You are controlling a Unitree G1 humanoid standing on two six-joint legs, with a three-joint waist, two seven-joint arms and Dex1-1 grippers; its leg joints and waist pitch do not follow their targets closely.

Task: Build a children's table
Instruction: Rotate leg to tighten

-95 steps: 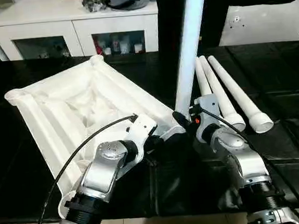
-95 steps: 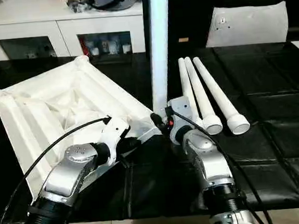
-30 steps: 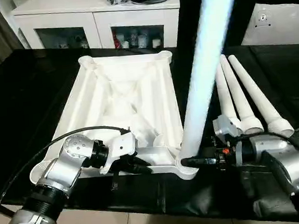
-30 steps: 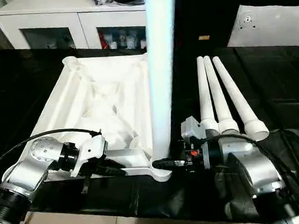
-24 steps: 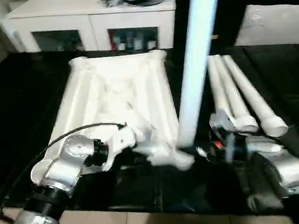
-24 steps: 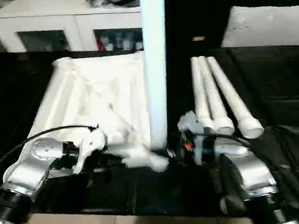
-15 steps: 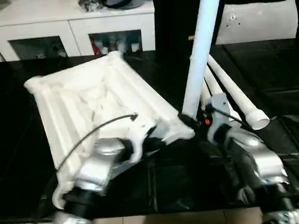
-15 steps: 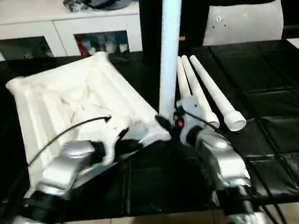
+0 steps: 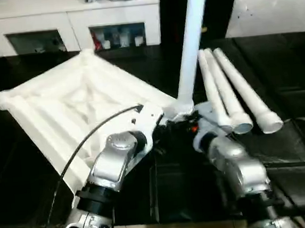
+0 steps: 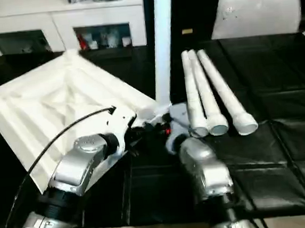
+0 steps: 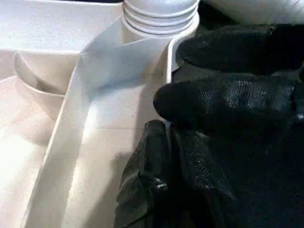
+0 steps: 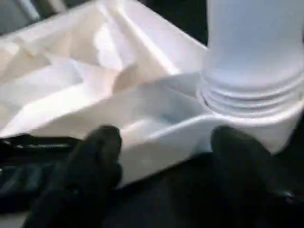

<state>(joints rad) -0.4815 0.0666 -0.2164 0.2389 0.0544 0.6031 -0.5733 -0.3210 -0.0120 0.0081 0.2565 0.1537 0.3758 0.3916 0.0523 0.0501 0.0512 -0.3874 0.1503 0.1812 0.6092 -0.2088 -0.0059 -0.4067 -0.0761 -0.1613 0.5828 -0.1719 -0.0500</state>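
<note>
Your right gripper [image 12: 164, 156] let go of the seated leg [image 9: 192, 46], fingers apart; left gripper [image 11: 166, 137] stayed clamped on the tabletop [image 9: 61, 111] rim. Three legs [image 9: 236, 93] remained beside it.

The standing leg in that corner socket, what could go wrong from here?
The standing leg sits in the tabletop's near corner socket with threads exposed; it may tip if not seated. The left gripper pinches only the thin rim, so the tabletop might slip. Three loose legs lie close beside the right gripper, which might knock them.
</note>
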